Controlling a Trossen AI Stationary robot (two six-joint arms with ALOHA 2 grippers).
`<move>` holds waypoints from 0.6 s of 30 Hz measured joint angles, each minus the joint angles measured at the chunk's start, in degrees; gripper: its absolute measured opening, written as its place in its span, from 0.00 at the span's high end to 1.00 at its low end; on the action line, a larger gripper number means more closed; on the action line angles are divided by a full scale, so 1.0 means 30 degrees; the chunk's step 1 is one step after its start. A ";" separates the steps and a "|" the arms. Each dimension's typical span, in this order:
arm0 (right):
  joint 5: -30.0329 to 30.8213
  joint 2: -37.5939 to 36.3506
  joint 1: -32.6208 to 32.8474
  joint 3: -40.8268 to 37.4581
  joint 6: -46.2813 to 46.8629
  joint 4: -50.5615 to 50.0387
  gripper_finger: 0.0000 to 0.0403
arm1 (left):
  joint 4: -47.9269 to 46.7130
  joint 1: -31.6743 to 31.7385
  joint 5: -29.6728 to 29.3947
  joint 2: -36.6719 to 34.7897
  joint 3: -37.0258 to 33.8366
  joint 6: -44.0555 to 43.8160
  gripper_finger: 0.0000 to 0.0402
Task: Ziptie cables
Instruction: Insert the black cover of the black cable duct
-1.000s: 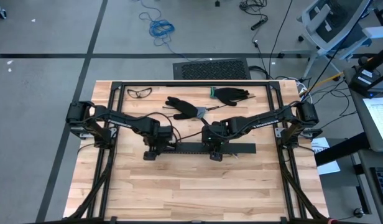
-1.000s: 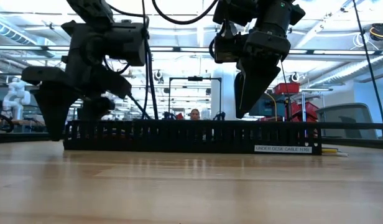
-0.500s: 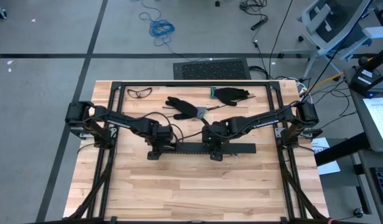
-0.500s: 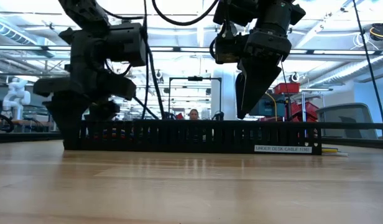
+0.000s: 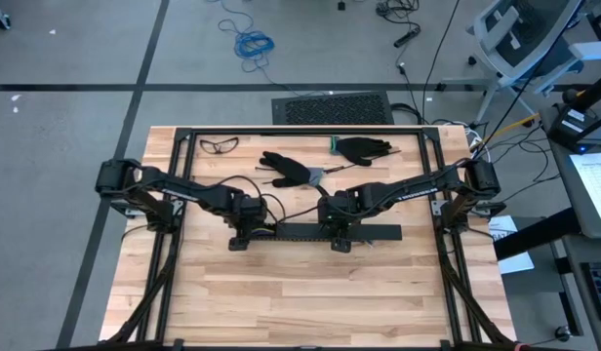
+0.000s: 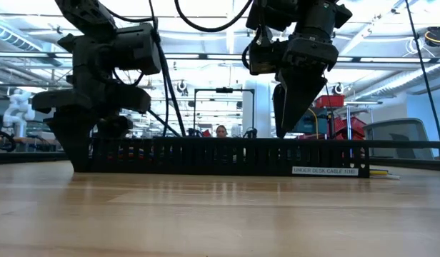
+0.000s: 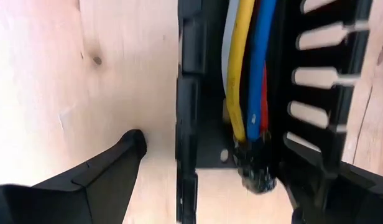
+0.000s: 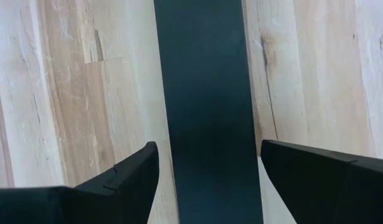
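Note:
A long black slotted strip [image 5: 335,232] lies across the table's middle. The cables [image 7: 247,68], yellow, blue, red and white, run inside it and end near its left end. My left gripper [image 7: 216,162] points down, open, at that left end [image 5: 244,236]. One finger stands on the wood beside the strip and the other at its slotted wall. My right gripper [image 8: 207,149] hangs open above the strip's middle [image 6: 290,123], its fingers on either side of the strip's solid black top [image 8: 207,93]. My left gripper straddles the strip's left end from above, fingers pointing down. One finger [image 7: 110,174] is clear of the strip on the bare wood. The other finger [image 7: 328,193] overlaps the slotted wall [image 7: 303,124]; whether it touches it I cannot tell.
Two black gloves [image 5: 291,168] [image 5: 364,148] and safety glasses [image 5: 219,144] lie at the far side. A black frame [image 5: 300,132] rims the table. Cable ends [image 6: 383,173] stick out past the strip's right end. A bright blue cord [image 5: 252,43] lies on the floor.
My left gripper has sunk toward the table at the strip's left end, still open, and now stands around that end. The right gripper and the strip have kept still.

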 joint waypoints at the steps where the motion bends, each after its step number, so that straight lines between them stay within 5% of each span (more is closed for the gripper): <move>1: 0.0000 0.0000 0.0000 0.0000 0.0000 -0.0034 0.32 | -0.0062 0.0000 0.0007 -0.0120 -0.0094 0.0049 0.09; 18: 0.0003 -0.0005 -0.0003 0.0000 0.0007 -0.0038 0.32 | -0.0215 0.0000 -0.0625 -0.0916 -0.0306 0.1382 0.10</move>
